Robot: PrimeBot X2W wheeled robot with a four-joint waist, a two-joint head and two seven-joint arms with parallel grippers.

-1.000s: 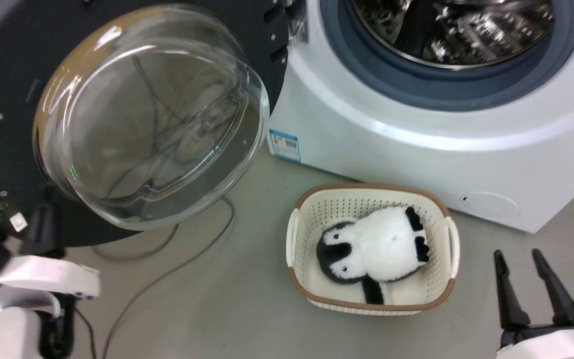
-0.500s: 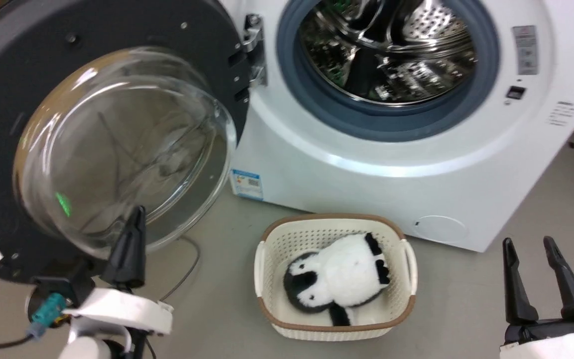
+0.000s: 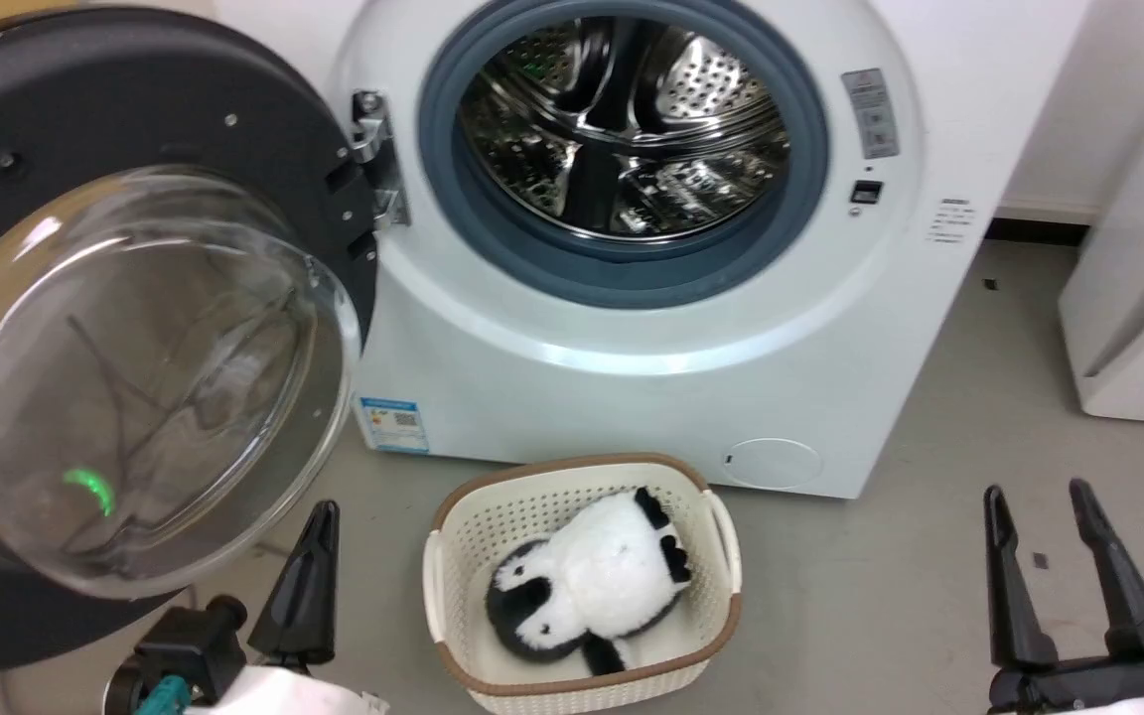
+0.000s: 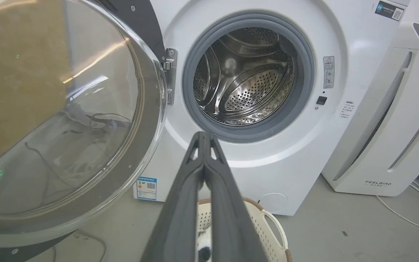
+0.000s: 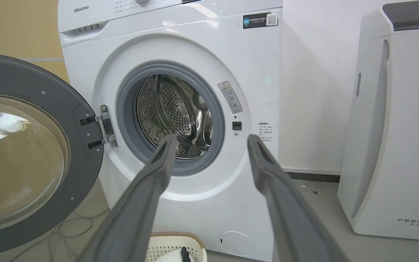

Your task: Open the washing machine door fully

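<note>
The washing machine door [image 3: 135, 89] stands swung wide to the left on its hinge [image 3: 373, 159], its black rim and bulging glass bowl facing me. It also shows at the left in the left wrist view [image 4: 67, 109] and the right wrist view [image 5: 75, 120]. The steel drum [image 3: 622, 129] lies uncovered. My left gripper [image 3: 326, 511] is shut on nothing, just right of the door's lower edge and apart from it; its tips [image 4: 204, 135] point at the machine front. My right gripper [image 3: 1037, 492] stands open and free at the lower right, and in the right wrist view [image 5: 212, 140] it faces the drum opening.
A cream basket [image 3: 726, 556] holding a black-and-white plush penguin [image 3: 592, 586] sits on the floor before the white machine [image 3: 632, 387]. A white appliance [image 3: 1138, 298] stands to the right. Cables [image 5: 67, 229] lie on the floor under the door.
The head camera has lifted, so the whole scene has slid down and left in the picture. My left gripper has come away from the door's lower rim toward the basket. The right gripper stays open.
</note>
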